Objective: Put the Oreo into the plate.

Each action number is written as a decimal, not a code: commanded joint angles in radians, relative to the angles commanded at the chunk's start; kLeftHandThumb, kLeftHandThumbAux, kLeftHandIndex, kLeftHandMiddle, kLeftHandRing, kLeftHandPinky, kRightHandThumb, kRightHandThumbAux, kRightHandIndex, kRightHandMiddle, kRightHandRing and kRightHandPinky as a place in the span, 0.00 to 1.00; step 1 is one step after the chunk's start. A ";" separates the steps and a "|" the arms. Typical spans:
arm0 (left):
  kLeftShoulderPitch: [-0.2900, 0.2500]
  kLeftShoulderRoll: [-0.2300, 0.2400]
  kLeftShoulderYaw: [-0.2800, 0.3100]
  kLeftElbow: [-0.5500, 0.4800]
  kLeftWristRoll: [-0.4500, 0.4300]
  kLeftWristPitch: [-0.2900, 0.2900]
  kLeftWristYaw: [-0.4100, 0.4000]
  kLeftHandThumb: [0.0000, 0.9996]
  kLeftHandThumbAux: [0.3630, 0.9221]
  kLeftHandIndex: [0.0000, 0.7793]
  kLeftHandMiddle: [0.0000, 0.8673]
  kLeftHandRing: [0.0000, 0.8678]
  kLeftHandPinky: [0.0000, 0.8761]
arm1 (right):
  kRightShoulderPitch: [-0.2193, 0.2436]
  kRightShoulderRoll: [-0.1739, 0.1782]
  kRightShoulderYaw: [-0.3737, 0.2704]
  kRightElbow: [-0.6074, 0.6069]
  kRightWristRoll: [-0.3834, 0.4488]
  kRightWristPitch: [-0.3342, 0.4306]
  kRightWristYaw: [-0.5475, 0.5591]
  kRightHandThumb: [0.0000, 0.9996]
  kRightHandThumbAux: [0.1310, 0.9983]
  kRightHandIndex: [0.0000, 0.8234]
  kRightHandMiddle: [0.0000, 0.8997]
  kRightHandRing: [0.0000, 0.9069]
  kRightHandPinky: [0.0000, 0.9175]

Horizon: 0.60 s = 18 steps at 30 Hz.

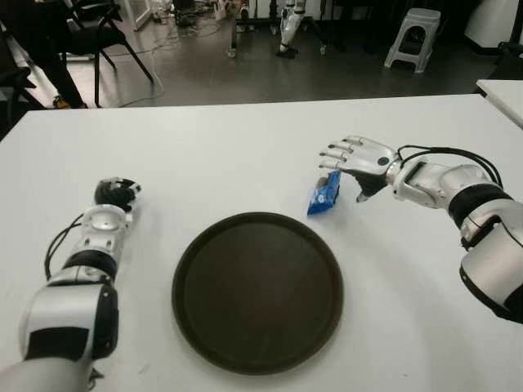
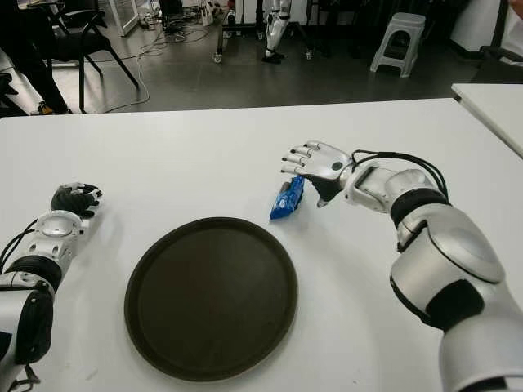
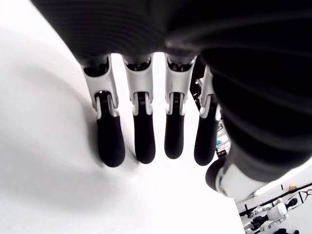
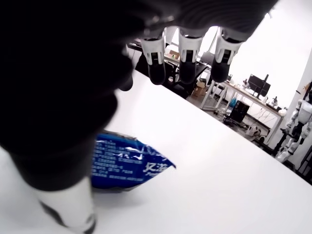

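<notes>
Right hand hovers with fingers spread, holding nothing, just over the blue Oreo packet, which lies on the white tabletop just off the dark plate at two o'clock. Reaching stage, I'd say; next comes closing on the packet. Left hand sits idle at nine o'clock, fingers relaxed.

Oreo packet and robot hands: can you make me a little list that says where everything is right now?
Oreo packet: blue, on the white table, just outside the plate's far right edge
Plate: dark, round, nothing in it
Right robot hand: over the packet, fingers spread, not gripping
Left robot hand: left of the plate, holding nothing
Oreo in plate: not yet
</notes>
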 joint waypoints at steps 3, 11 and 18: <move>0.000 0.000 0.001 0.000 -0.001 -0.001 0.000 0.69 0.63 0.53 0.48 0.46 0.38 | 0.004 0.007 0.007 0.000 -0.008 0.004 -0.008 0.00 0.79 0.00 0.00 0.00 0.00; 0.004 0.001 0.005 0.002 0.000 -0.007 0.002 0.69 0.63 0.53 0.48 0.47 0.39 | 0.010 0.017 0.032 0.000 -0.027 0.007 -0.044 0.00 0.80 0.00 0.00 0.00 0.00; 0.004 0.001 0.001 0.001 0.003 -0.008 0.001 0.69 0.63 0.53 0.50 0.52 0.44 | 0.017 0.026 0.019 0.003 -0.010 -0.009 -0.010 0.00 0.79 0.00 0.00 0.00 0.00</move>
